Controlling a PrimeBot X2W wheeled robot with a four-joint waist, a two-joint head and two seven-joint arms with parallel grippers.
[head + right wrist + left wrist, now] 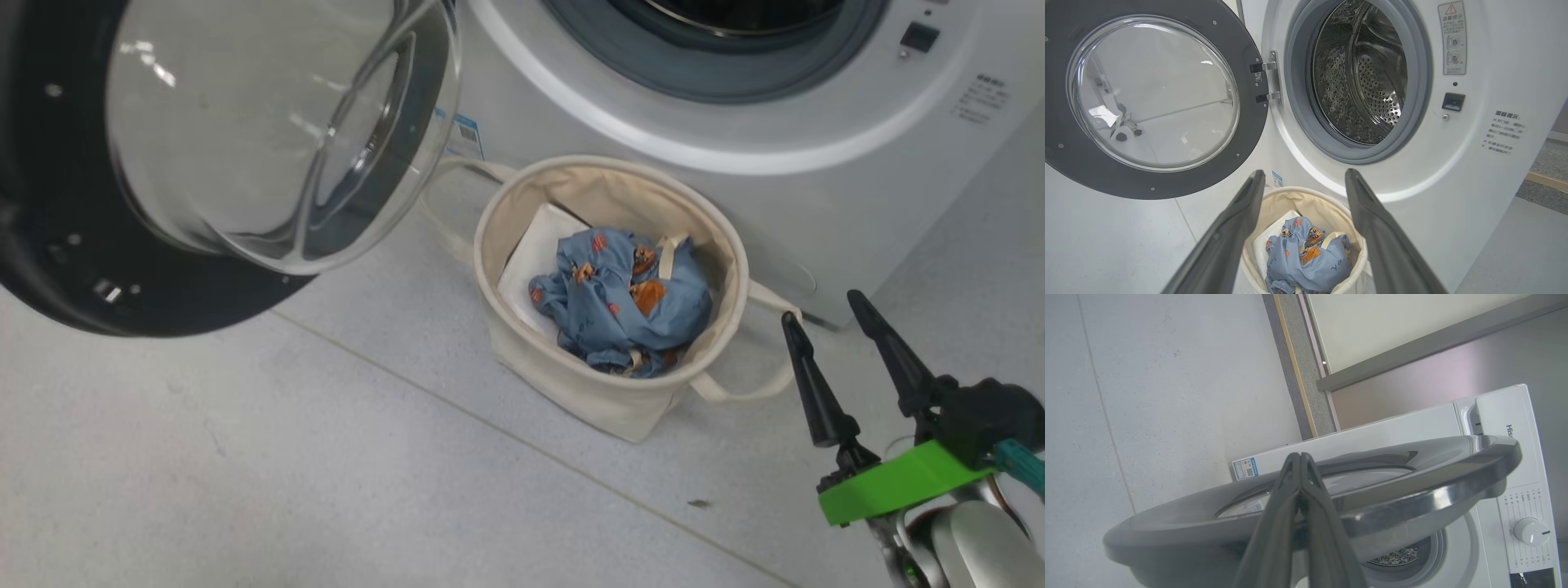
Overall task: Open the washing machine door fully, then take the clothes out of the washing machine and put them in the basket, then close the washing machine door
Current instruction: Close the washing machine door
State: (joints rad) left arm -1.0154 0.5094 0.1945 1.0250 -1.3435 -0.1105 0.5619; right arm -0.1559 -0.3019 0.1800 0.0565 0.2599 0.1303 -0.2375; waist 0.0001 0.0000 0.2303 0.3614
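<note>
Door point(49, 245) is swung wide open, blue clothes point(629, 302) sit bunched in the basket point(588, 400) in front of the washer point(735, 188). Right claw point(820, 307) is spread apart beside the basket, and left claw point(1300, 456) is pinched together by the door's outer side.

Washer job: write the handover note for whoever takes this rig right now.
Left tool: shut, holding nothing, tips at the outer face of the door; contact unclear.
Right tool: open, empty, near the basket.
The door stands open. The drum looks empty where visible. The clothes lie in the basket, on the floor in front of the washer.
Done: door opened, clothes in basket.
Left: close the door.
</note>
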